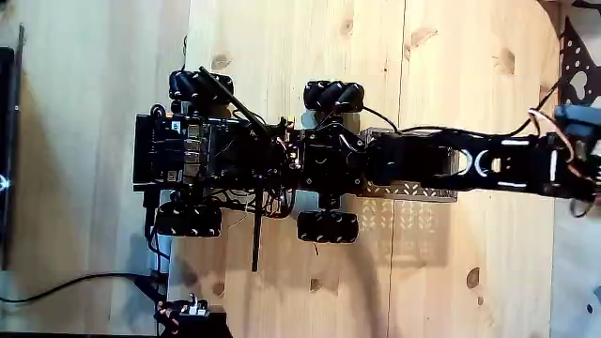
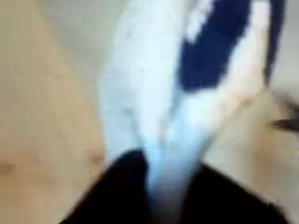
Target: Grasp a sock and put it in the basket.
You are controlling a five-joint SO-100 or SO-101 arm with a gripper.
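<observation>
The wrist view has the sock very close and blurred. It is white with a dark blue mark near the top right. Its narrow end runs down between my gripper's two dark fingers, which are shut on it. In the fixed view from above, my arm reaches right from the wheeled base, and the gripper sits at the right edge of the frame. A strip of the grey lattice basket shows under the arm, just right of the base. From above, part of the sock shows as a grey-blue patch by the gripper.
The wheeled base with several black roller wheels stands on a pale wooden floor. A black perforated plate lies at the top right. Cables and a small device lie at the bottom left.
</observation>
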